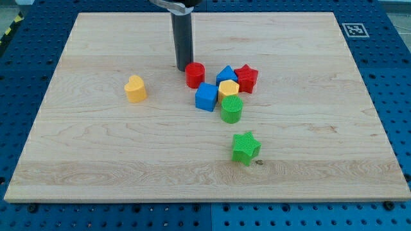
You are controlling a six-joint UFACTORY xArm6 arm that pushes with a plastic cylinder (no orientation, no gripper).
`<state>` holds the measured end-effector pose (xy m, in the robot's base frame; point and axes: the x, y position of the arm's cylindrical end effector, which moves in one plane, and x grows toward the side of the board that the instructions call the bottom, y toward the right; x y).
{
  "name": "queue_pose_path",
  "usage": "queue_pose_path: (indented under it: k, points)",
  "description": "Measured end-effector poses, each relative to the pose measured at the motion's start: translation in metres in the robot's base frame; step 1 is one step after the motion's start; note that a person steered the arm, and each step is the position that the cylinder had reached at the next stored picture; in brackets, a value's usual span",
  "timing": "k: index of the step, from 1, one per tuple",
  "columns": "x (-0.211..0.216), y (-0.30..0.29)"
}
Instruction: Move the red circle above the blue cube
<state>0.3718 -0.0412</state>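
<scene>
Presently the wooden counter (96,154) carries eight blocks. No gripper is fitted, so there is no spread or pinch to report; I work with a bare rod only. My tip (183,68) rests on the counter, touching the upper-left side of the red circle (195,74).

The red circle sits just above and slightly to the view's left of the blue cube (206,96), close to it but apparently not touching. I judge the placement nearly met; a small nudge toward the view's right would centre it.

Crowded to the cube's right are a blue block of unclear shape (226,74), a red star (246,77), a yellow block (228,88) and a green cylinder (232,110). A green star (245,147) lies apart below; a yellow heart (135,88) stands well to the left.

Handling: the circle looks light, rigid and smooth-sided. It should slide readily but may roll off the rod unless pushed through its centre.
</scene>
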Motion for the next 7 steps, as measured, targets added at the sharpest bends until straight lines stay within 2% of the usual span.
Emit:
queue_pose_path:
  k: [2, 4, 7]
  points:
    - [0.007, -0.002]
    - [0.007, -0.033]
    - [0.016, -0.023]
